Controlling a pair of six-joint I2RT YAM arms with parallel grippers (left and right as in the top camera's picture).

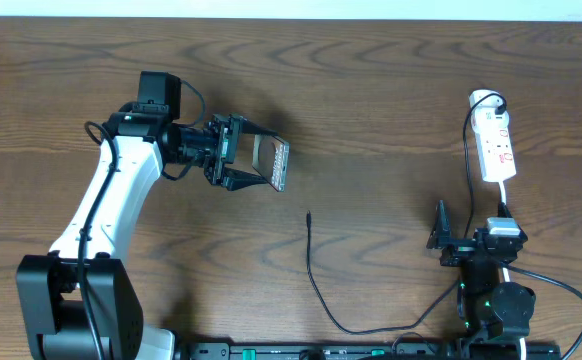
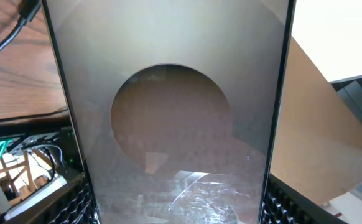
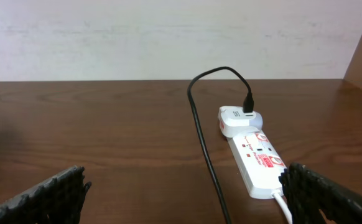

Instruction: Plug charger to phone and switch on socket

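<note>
My left gripper is clamped on the phone, held tilted above the desk. The charger lies slack between both grippers, its plug in the socket just ahead of my right gripper, which is spread wide and holds nothing.

Overhead. Bare table across top centre and middle right: the widest free lane. Left arm fills lower left to upper left-centre. At its end the left gripper clamps the phone, slab tilted. Charger cable runs down frame centre, then curves along the bottom toward lower right: a line to cross. Socket and white plug block upper right, right arm just below. Right wrist view: right gripper spread wide; bare wood left, cable through the middle, socket right.
</note>
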